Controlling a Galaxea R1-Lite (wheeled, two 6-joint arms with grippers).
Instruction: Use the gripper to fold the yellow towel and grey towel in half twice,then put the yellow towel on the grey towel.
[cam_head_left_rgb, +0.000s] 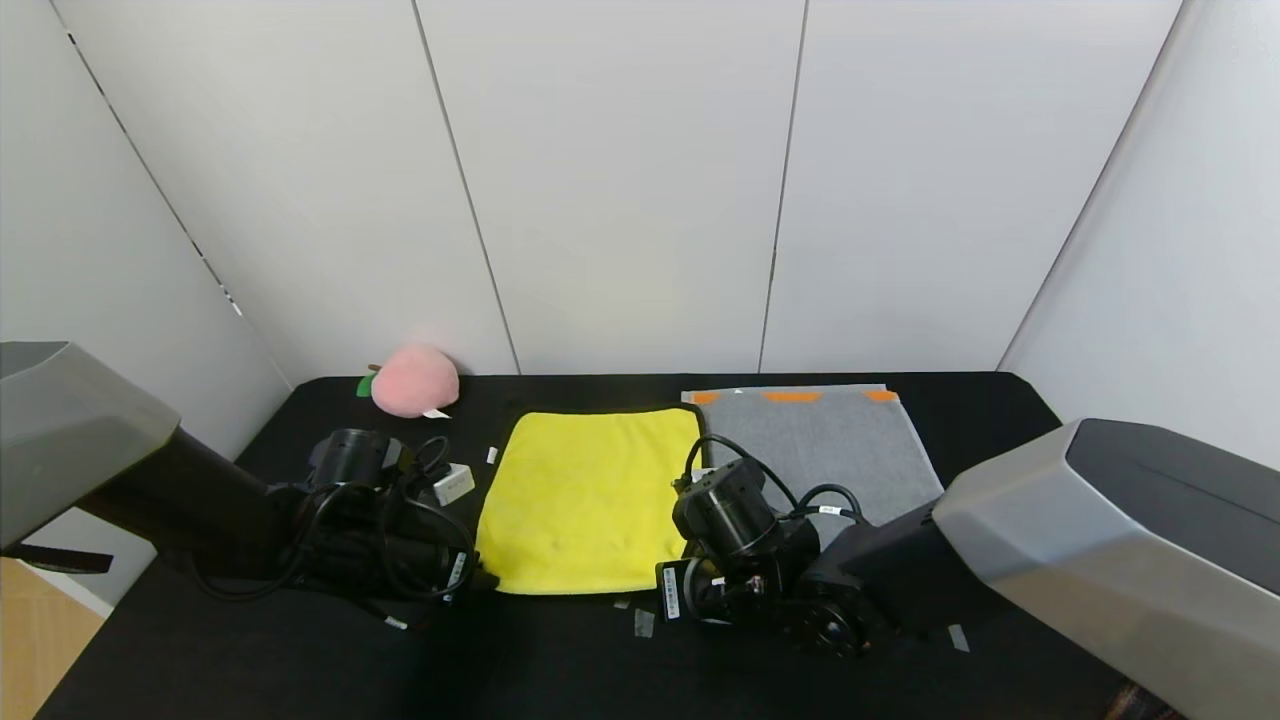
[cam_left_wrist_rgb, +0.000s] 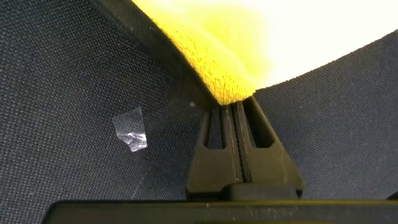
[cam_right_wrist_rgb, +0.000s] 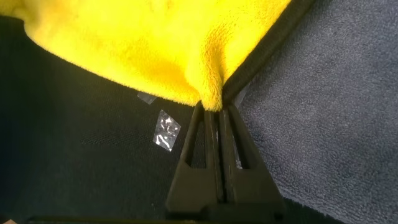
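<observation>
Barely begun: both sets of fingers (cam_left_wrist_rgb: 238, 102) (cam_right_wrist_rgb: 212, 112) pinched shut on near corners of yellow towel (cam_head_left_rgb: 590, 500), nothing folded, grey towel (cam_head_left_rgb: 820, 450) untouched.

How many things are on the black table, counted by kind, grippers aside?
Towels: 2, the yellow towel pinched at its near corners by the left gripper and right gripper, and the grey towel beside it.
Plush toys: 1, the pink peach.
Total: 3, not counting tape scraps.
</observation>
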